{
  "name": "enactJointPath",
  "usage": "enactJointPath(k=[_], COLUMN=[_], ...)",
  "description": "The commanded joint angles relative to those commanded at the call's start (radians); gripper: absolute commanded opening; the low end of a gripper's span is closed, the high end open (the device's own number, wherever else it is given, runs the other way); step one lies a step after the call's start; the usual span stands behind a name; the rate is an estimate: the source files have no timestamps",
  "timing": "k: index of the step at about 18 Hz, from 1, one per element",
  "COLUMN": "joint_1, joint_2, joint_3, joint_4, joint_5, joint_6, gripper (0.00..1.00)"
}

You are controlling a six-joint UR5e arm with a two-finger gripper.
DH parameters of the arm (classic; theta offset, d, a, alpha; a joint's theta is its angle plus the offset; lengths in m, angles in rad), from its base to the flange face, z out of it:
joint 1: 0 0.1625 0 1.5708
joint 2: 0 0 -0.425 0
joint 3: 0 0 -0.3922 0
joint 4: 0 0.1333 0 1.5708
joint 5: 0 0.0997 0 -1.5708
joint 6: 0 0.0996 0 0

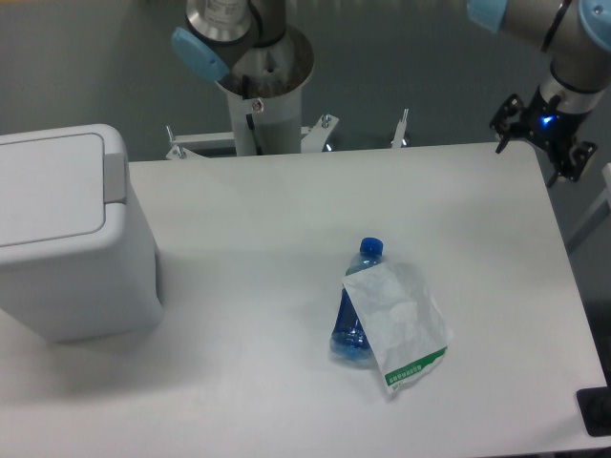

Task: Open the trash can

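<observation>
The large boxy light-grey plastic trash can [72, 243] has a smooth, slightly satin surface; its flat lid [48, 189] looks equally smooth, and the grey hinge tab [115, 176] seems matt plastic. The white table [267, 219] has a smooth matt top with a soft sheen. The small blue bottle [355, 305] is transparent, glossy plastic with an opaque blue cap. The white pouch with a green stripe [399, 324] looks like thin paper or film, a little wrinkled. The cylindrical pedestal [263, 95] is brushed, shiny metal. The black gripper [544, 134] looks matt.
</observation>
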Motion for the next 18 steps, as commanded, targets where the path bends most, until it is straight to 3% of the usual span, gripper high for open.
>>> enactJointPath(k=[7, 10, 12, 14, 18], joint_1=[-0.003, -0.005, -0.015, -0.047, -0.106], joint_2=[0.012, 0.028, 0.073, 0.093, 0.144], joint_3=[-0.041, -0.067, -0.107, -0.129, -0.150], joint_4=[-0.005, 0.004, 0.029, 0.057, 0.055], joint_5=[-0.034, -0.099, -0.106, -0.107, -0.115], joint_6=[-0.014, -0.125, -0.222, -0.290, -0.394], gripper=[1.00, 1.00, 1.00, 1.00, 1.00])
